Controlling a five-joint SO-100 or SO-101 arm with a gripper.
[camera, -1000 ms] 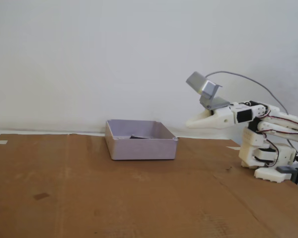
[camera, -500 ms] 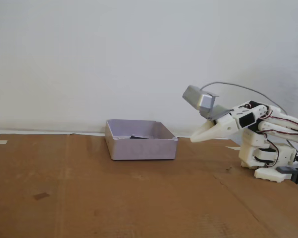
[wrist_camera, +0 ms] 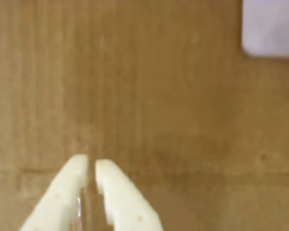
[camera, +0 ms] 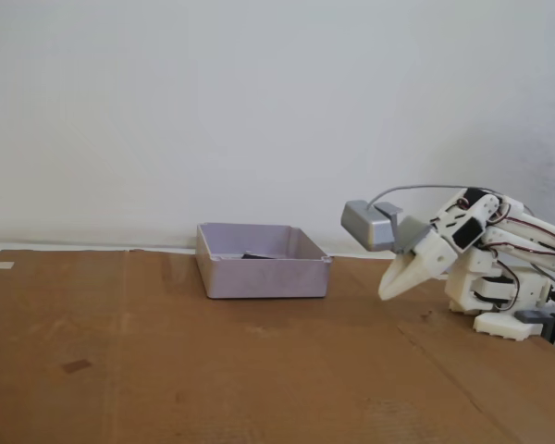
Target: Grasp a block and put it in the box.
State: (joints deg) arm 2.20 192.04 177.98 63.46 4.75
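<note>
The black block (camera: pixel 255 255) lies inside the lilac-grey box (camera: pixel 264 276) on the cardboard-covered table (camera: pixel 166 370), seen only in the fixed view; the wrist view catches just a box corner (wrist_camera: pixel 269 29) at upper right; the cream fingers (wrist_camera: pixel 77 173) hold nothing, nearly together with a thin gap; gripper (camera: pixel 388 291) tilted down, well right of the box.

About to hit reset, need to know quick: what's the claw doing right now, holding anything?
Claw: closed, fingers nearly touching with only a thin slit between them, holding nothing; it points down over bare cardboard, right of the box in the fixed view.
</note>
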